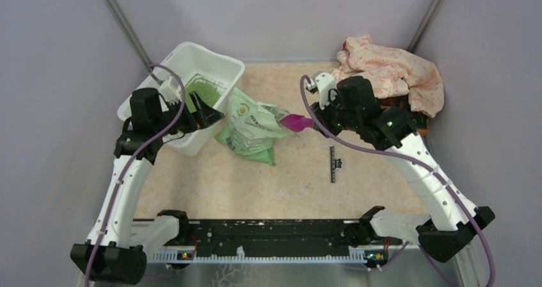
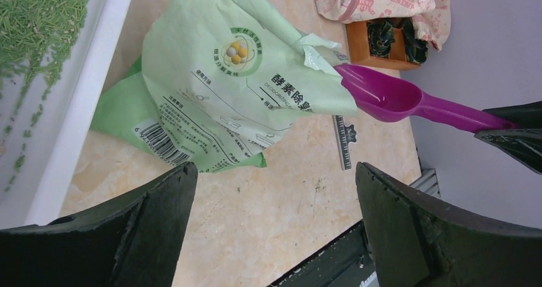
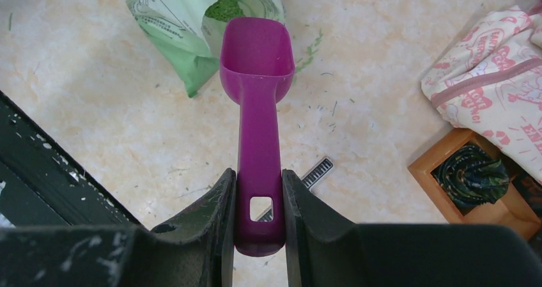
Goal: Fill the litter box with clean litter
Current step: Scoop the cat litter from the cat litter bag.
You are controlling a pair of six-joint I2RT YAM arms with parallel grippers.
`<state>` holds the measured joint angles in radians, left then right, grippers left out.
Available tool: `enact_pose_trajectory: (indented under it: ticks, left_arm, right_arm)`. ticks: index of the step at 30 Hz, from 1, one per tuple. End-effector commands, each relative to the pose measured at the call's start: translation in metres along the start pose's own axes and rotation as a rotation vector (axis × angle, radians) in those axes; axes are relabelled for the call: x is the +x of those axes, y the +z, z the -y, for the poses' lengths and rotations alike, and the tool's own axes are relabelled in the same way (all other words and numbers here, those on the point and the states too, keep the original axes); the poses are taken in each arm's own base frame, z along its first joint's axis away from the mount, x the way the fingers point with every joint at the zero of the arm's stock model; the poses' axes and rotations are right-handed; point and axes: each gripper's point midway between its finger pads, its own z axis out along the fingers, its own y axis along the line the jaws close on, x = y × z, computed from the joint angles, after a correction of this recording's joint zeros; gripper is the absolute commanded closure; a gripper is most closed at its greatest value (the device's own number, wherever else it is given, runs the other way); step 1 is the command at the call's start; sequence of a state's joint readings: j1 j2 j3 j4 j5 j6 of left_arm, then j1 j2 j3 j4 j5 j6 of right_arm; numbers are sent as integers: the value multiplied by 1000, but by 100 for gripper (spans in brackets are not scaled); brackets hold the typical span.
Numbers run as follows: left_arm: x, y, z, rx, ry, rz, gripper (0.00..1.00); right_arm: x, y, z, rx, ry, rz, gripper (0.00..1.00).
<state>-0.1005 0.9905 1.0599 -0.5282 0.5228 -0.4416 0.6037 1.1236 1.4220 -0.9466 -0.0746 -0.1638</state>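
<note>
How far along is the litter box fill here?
Done: a thin patch of clean litter lies in the litter box. In hand: the right gripper clamps the purple scoop, bowl empty, at the open bag; the left gripper hangs open. Left: much white box floor shows, so more scoops seem needed.

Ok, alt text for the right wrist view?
The right tool grips a purple scoop by its handle, empty bowl at the open mouth of the green litter bag. At right lie a patterned cloth and a wooden tray.
</note>
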Motion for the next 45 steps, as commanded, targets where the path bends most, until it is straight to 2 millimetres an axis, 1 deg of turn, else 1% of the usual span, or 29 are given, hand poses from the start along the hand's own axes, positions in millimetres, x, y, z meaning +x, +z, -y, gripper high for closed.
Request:
enact_pose_trajectory:
  ticks: [1, 6, 9, 12, 13, 16, 20, 27, 32, 38, 45]
  left_arm:
    - [-7, 1, 1, 1, 24, 36, 1]
    - [-3, 1, 0, 3, 23, 32, 1]
    - [-4, -3, -1, -9, 41, 39, 1]
    - [-5, -5, -2, -22, 50, 39, 1]
    - [-5, -5, -2, -23, 49, 38, 1]
    - [-4, -4, -3, -27, 47, 28, 1]
    - [-5, -6, -4, -41, 53, 32, 1]
    - [-6, -5, -4, -44, 39, 30, 1]
    - [-7, -4, -5, -50, 32, 31, 1]
    - [-5, -2, -8, -58, 28, 29, 1]
    - [-5, -3, -9, -61, 28, 34, 1]
  right_arm:
    - [-25, 14, -3, -48, -33, 40, 100]
    - [-33, 56, -18, -178, -67, -16, 100]
    - [-30, 73, -21, -234, -102, -77, 100]
    - [-29, 85, -25, -283, -132, -124, 100]
    - [-34, 87, -28, -309, -143, -121, 100]
    - [-41, 93, -35, -377, -166, -130, 100]
    - [-41, 106, -35, -399, -186, -161, 100]
    - [-22, 142, -37, -402, -198, -272, 100]
    - [-10, 159, -48, -423, -228, -323, 100]
    - [-11, 176, -60, -452, -254, -319, 100]
    - [-9, 200, -67, -445, -268, -298, 100]
